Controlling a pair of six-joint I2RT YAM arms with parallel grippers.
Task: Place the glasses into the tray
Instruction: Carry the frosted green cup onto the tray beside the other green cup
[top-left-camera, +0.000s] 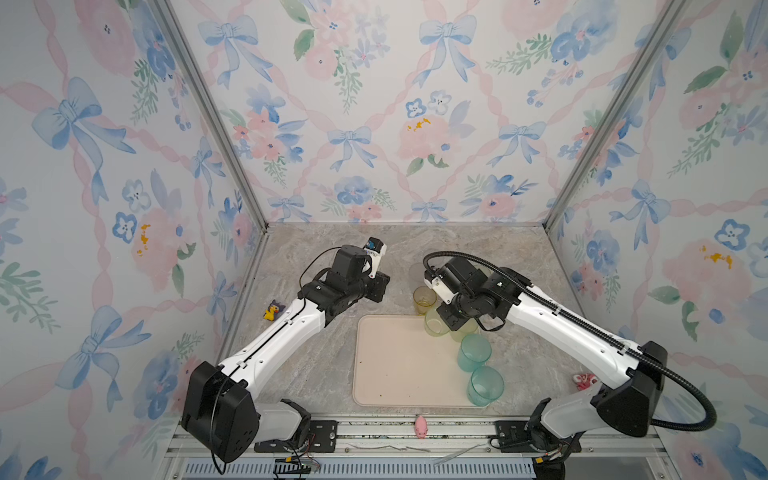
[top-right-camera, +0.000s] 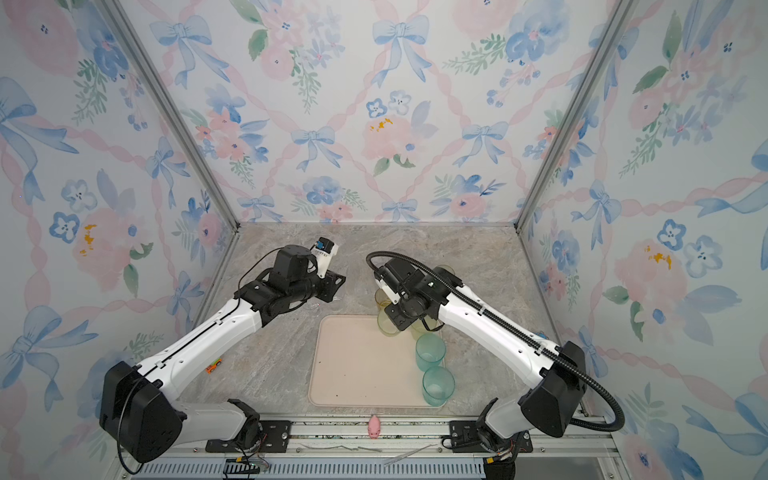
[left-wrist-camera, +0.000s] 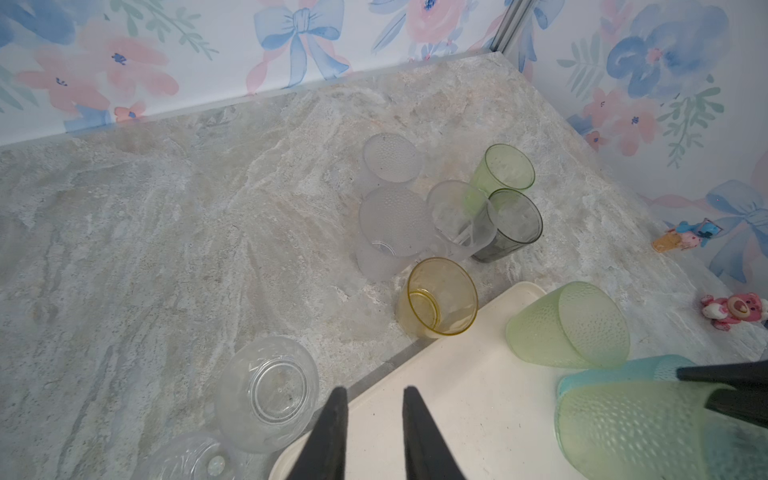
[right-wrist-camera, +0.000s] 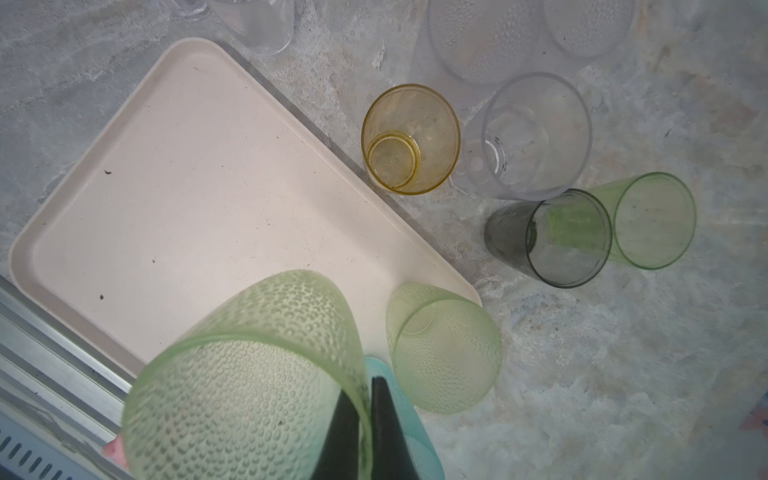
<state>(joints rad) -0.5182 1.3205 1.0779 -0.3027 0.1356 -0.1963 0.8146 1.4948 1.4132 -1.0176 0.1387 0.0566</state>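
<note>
Glasses (right-wrist-camera: 411, 139) mostly stood on the table (left-wrist-camera: 166, 249) beside the tray (right-wrist-camera: 187, 166), while the right gripper (right-wrist-camera: 361, 390) pinched one dotted green glass (right-wrist-camera: 249, 374) by its wall above the tray, probably to set it down, and the left gripper (left-wrist-camera: 376, 390) hung open, empty

white arms (top-left-camera: 274, 345), black joints (top-left-camera: 220, 411), ribbed cable (top-left-camera: 711, 412)

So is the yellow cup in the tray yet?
Not yet, it is out. The yellow cup stands upright on the stone table, just beside the tray and outside its rim.
</note>
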